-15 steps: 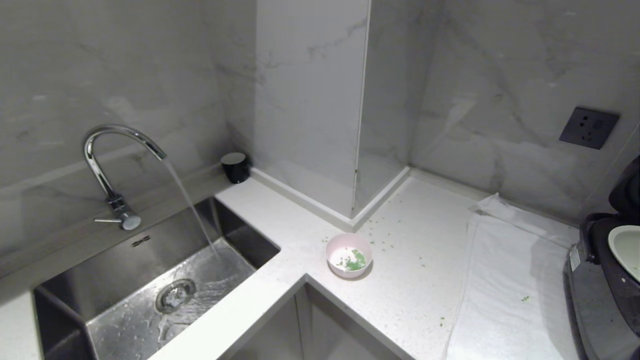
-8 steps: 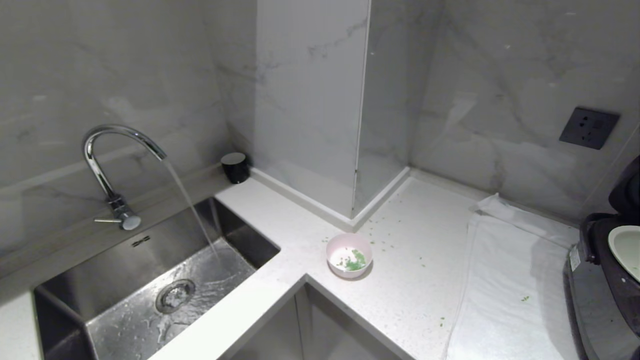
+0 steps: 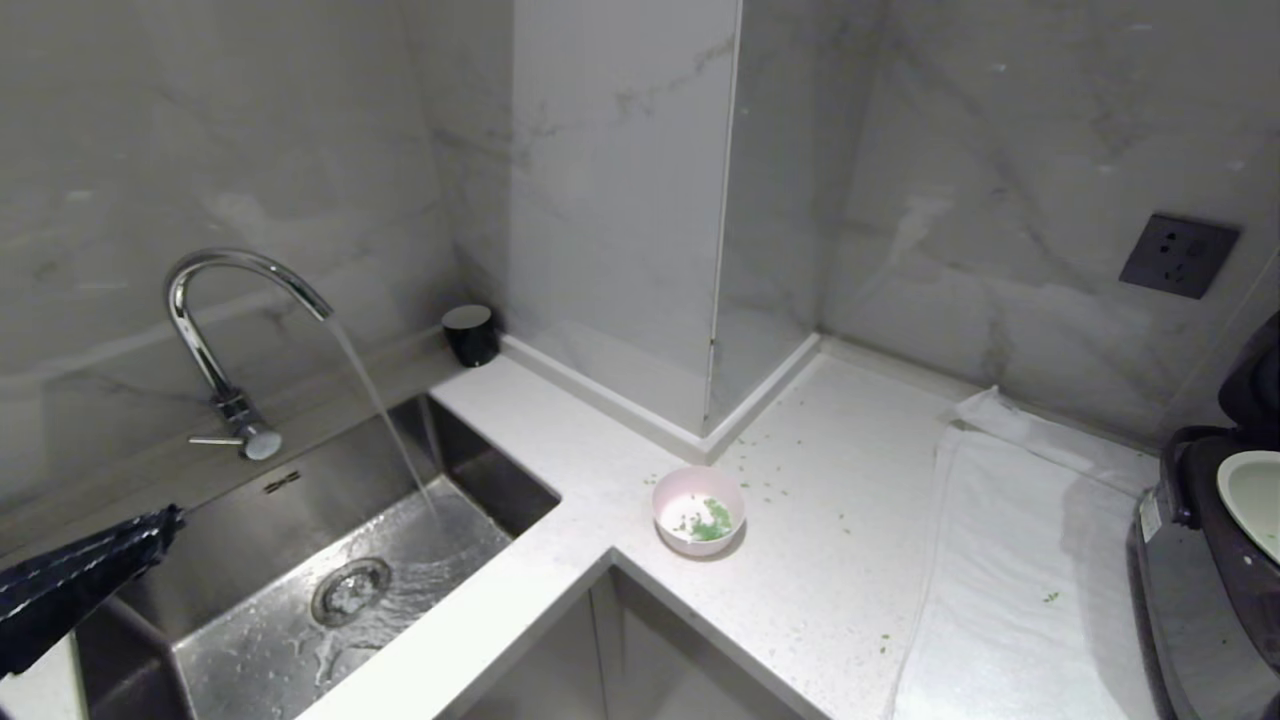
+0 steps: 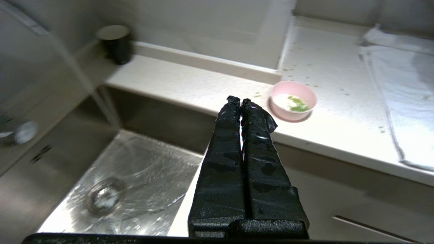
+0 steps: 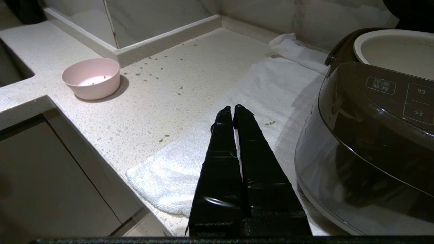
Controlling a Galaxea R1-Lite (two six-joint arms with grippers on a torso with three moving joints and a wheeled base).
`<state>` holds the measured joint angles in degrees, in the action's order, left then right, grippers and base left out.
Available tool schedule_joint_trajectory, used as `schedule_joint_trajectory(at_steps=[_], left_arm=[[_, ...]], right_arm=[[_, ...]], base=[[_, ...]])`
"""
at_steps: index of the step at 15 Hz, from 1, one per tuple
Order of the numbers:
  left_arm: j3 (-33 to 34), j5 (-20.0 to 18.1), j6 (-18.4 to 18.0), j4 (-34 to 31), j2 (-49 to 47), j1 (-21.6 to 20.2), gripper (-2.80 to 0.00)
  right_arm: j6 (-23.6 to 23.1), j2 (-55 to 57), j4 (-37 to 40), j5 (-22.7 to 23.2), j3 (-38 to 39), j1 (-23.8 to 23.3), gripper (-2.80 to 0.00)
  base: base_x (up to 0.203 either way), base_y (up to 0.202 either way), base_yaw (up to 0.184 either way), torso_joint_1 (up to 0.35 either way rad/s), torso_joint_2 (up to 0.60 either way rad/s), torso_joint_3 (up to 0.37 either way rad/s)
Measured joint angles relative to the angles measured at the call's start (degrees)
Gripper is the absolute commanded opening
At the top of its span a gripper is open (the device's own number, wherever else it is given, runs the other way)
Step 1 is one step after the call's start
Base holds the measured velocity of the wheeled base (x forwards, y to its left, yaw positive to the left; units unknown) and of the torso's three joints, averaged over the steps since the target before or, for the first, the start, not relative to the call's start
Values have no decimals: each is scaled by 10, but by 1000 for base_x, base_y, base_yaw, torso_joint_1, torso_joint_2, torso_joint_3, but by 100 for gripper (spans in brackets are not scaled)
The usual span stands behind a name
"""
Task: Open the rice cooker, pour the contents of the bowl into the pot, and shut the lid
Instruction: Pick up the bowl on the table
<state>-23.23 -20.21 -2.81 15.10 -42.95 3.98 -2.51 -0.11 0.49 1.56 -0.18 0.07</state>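
Now the left gripper (image 3: 165, 525) has come into the head view at the far left, over the sink (image 3: 250, 500); a second ago it was not there. Nothing else in that view moved. Water runs from the tap (image 3: 215, 300). The bowl (image 3: 697, 510) sits on the counter (image 3: 830, 600) with the green contents (image 3: 715, 520) inside. The rice cooker (image 3: 1210, 580) stands at the right edge, lid up, with the pot (image 3: 1250, 495) showing.

From the left wrist, the left gripper (image 4: 240, 101) is pressed shut and holds nothing. It hangs over the sink (image 4: 112, 189), apart from the bowl (image 4: 293, 100).

From the right wrist, the right gripper (image 5: 234, 110) is also closed and empty. It is above a white towel (image 5: 203, 152), beside the rice cooker (image 5: 366, 142).
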Motion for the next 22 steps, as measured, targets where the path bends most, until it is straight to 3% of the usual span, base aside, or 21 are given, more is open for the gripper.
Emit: schedule_joint_trajectory(at_steps=[4,8,15,20,21,22], left_arm=[[-115,64,41,47,-237,114,-280],[-292,111,91,47,-470,168,-280],[-572,144,183,-82,-756,237,-280],[-691,136,239,-194,-875,255,-280],[-696,125,248,-198,-887,257,0],[-698,111,257,-199,-893,258,0]], right_arm=[[0,0,0,0,0,0,-280],[0,0,0,0,0,0,-280],[0,0,0,0,0,0,-280],[0,0,0,0,0,0,-280],[0,0,0,0,0,0,-280],[0,0,0,0,0,0,-280]], base=[[0,0,0,0,0,0],[0,0,0,0,0,0],[0,0,0,0,0,0],[0,0,0,0,0,0],[0,0,0,0,0,0],[0,0,0,0,0,0]])
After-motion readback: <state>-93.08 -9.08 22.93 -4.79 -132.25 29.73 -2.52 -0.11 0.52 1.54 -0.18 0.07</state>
